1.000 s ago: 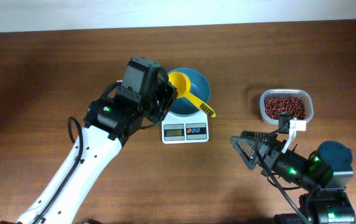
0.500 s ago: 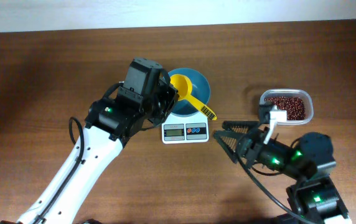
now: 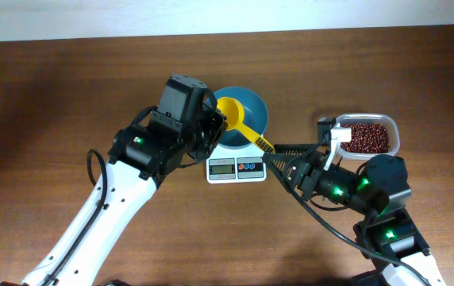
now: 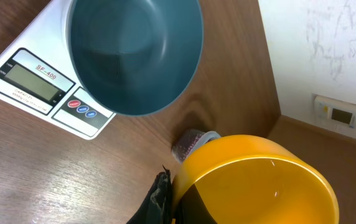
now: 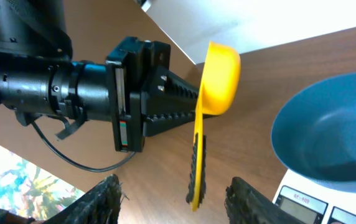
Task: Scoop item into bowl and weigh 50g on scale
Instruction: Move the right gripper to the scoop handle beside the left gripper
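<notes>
The teal bowl (image 3: 252,110) stands on the white scale (image 3: 236,167) and looks empty in the left wrist view (image 4: 134,56). My left gripper (image 3: 211,127) is shut on a yellow scoop (image 3: 235,111) and holds it over the bowl's left side, the handle pointing right. The scoop's cup (image 4: 259,180) looks empty. My right gripper (image 3: 273,152) is open, and the scoop handle (image 5: 196,168) hangs between its fingers (image 5: 181,202) without touching them. The red-brown beans (image 3: 366,137) lie in a clear container at the right.
The scale's display and buttons (image 4: 47,87) face the table's front. The clear container (image 3: 392,131) stands just behind my right arm. A black cable (image 5: 72,155) hangs under the left arm. Bare wooden table lies all round.
My right gripper has moved left from the table's right front to the scale's right edge, and its open fingers now straddle the scoop handle. The left arm and scoop have stayed still.
</notes>
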Robot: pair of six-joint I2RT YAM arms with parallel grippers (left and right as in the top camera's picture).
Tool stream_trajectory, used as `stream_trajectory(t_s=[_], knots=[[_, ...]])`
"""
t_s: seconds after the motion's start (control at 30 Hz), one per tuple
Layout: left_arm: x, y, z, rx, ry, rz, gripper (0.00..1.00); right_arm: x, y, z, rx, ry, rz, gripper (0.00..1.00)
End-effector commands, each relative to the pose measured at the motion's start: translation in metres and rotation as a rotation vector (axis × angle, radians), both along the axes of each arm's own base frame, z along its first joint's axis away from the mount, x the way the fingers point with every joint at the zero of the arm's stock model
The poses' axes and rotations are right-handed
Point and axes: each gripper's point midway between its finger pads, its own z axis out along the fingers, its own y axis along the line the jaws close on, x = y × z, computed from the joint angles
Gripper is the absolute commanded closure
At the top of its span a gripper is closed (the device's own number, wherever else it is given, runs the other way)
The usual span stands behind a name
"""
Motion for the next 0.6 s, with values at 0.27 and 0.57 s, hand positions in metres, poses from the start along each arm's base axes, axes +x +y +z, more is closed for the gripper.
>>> stream_trajectory(t_s=[0.27,0.57], knots=[[-0.004,-0.011,0.006,-0.002,-0.014,-0.039,1.0,0.021,0.007,-0.01,0.017,0.031,-0.003,0.62],[-0.006,-0.011,0.003,0.012,-0.007,-0.038,1.0,0.017,0.01,-0.006,0.034,0.032,0.026,0.74]])
